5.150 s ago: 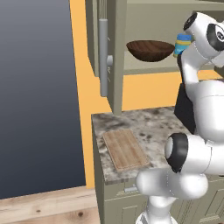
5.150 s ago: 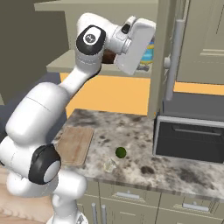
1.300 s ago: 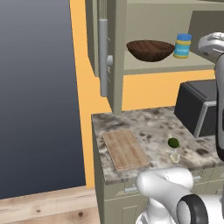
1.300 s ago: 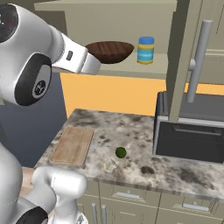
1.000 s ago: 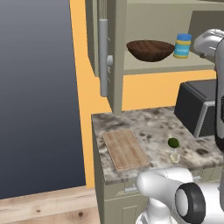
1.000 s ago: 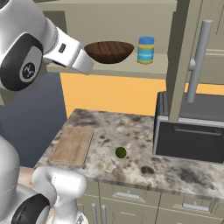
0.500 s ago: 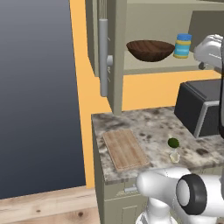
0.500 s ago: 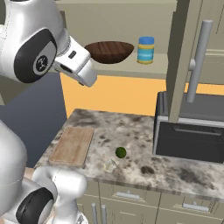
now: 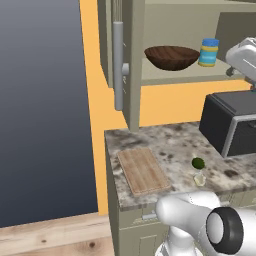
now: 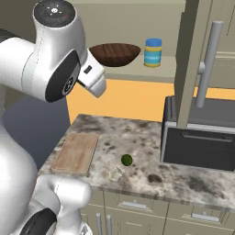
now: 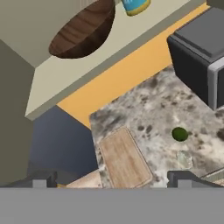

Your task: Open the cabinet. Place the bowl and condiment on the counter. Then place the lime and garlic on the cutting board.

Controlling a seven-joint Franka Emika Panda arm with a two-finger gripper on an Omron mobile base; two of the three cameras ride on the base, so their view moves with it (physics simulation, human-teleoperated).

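Claw: spread wide, gripping nothing.
Cabinet: doors open.
Bowl: on cabinet shelf beside condiment.
Lime, garlic: on counter, right of cutting board.

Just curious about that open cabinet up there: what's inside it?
On the cabinet shelf sit a wooden bowl and, beside it, a blue-and-yellow condiment. Anything on higher shelves is out of frame.

Black boxy appliance with grey front trim, orange back wall, wood-plank floor
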